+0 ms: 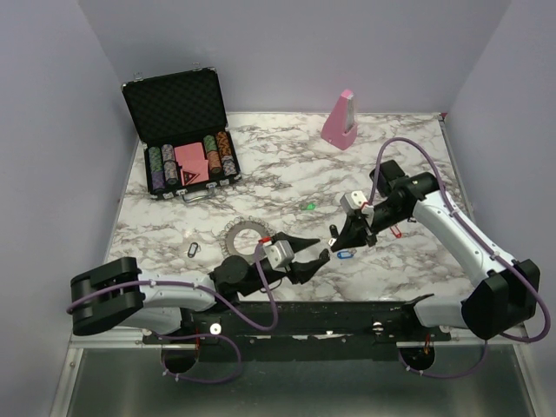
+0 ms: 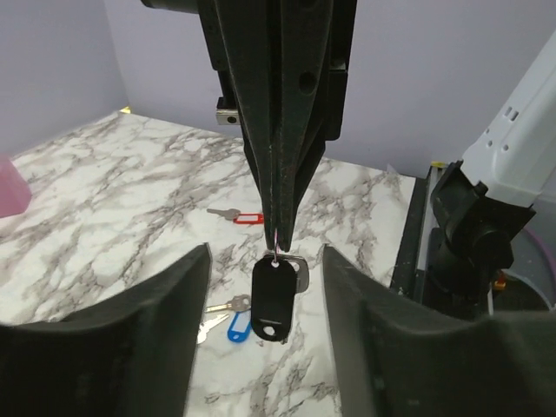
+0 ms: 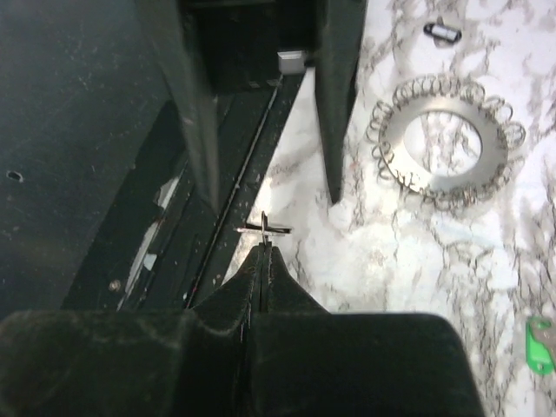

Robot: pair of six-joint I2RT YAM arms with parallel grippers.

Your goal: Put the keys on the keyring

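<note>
Right gripper (image 3: 263, 248): jaws pinched tight on the small wire ring of the black-tag key (image 2: 271, 300). I see the key hanging free off the tips, above the surface (image 1: 417, 156) near its front edge. Left gripper (image 2: 265, 252): jaws partly spread and holding nothing, one finger on either side of the dangling tag with a gap on both sides. Keyring (image 1: 248, 233) lies flat on the surface beside the left arm's wrist, apart from the held key. Other keys are loose on the surface: blue-tag key (image 1: 346, 254) just in front of the right gripper, red-tag key (image 1: 395, 230) beside the right arm, green tag (image 1: 309, 207) further back, second black tag (image 1: 193, 250) left of the keyring. Open chip case (image 1: 187, 130) back left, pink wedge (image 1: 340, 117) at the back, right of centre.
</note>
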